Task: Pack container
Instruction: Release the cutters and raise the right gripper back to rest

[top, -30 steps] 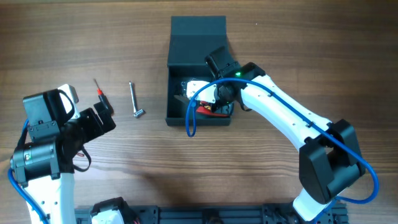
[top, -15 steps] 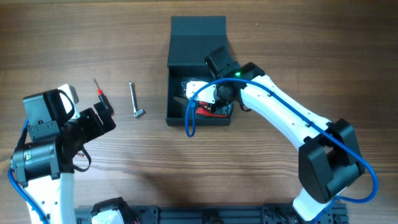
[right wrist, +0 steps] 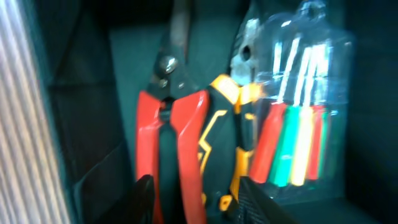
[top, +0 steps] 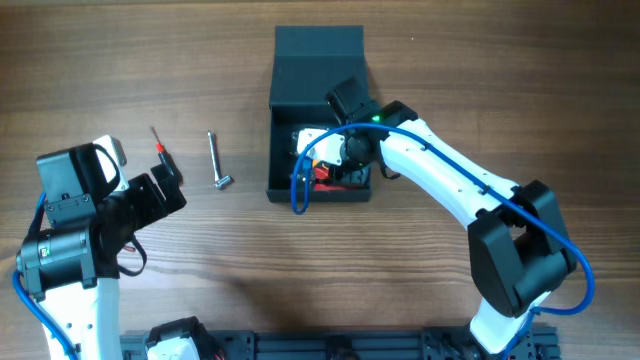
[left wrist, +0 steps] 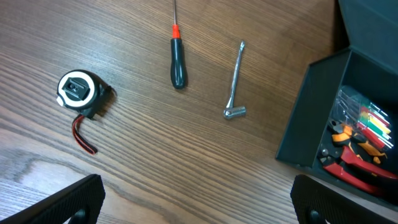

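Hanging wide open at eight o'clock, the left pincer (left wrist: 199, 205) holds nothing; the dark teal-black matte rectangular container (top: 318, 62) sits at twelve o'clock; inside it the right pincer (right wrist: 194, 198) stands parted above red-handled pliers (right wrist: 183, 140).

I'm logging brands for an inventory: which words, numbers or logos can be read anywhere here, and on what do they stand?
No text can be read in any view.
Tape measure: any marking on its white face is too small to read.
Clear screwdriver pack: blurred, no print legible.
Container: plain dark walls, no marking visible.
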Controlling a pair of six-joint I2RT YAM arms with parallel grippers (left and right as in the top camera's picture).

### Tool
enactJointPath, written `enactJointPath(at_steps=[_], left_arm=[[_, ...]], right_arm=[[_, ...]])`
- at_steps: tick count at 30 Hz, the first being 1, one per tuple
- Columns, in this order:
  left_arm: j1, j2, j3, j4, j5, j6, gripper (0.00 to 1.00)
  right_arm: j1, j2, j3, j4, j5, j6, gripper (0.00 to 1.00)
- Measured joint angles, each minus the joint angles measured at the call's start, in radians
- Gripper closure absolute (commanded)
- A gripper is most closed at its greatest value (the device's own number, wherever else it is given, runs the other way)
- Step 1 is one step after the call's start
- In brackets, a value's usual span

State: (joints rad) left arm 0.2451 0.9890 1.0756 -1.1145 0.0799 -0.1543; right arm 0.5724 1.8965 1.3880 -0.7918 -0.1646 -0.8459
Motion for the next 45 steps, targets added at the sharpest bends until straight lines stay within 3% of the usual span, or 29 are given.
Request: enactJointPath(at_steps=[2, 4, 12, 16, 22, 30, 45], left_arm=[[0.0, 0.0, 0.0, 0.0, 0.013, 0.0, 0.0], [0.0, 0.0, 0.0, -0.001, 0.026, 0.001, 0.01], [-0.019, 0.029, 0.142, -0.069, 0.093, 0.027, 0.0], [-0.142, 0.129, 0.3, -0.067, 0.049, -0.054, 0.01], [-0.293, 0.33, 0.316, -0.046, -0.055, -0.126, 0.0], [-0.323, 0.611, 0.316, 0.077, -0.068, -0.148, 0.0], [-0.278, 0.943, 0.316, 0.139, -0.083, -0.113, 0.0]], right_arm=[[0.0, 0.0, 0.027, -0.009, 0.001, 0.043, 0.08], [0.0, -0.004, 0.077, -0.03, 0.017, 0.116, 0.0], [-0.024, -0.152, 0.416, -0.228, 0.174, 0.426, 0.0], [-0.151, -0.275, 0.527, -0.278, 0.198, 0.628, 0.0], [-0.414, -0.352, 0.545, -0.388, 0.153, 0.825, 0.0], [-0.578, -0.337, 0.545, -0.494, 0.105, 0.876, 0.0], [-0.589, -0.254, 0.544, -0.555, 0.09, 0.875, 0.0]])
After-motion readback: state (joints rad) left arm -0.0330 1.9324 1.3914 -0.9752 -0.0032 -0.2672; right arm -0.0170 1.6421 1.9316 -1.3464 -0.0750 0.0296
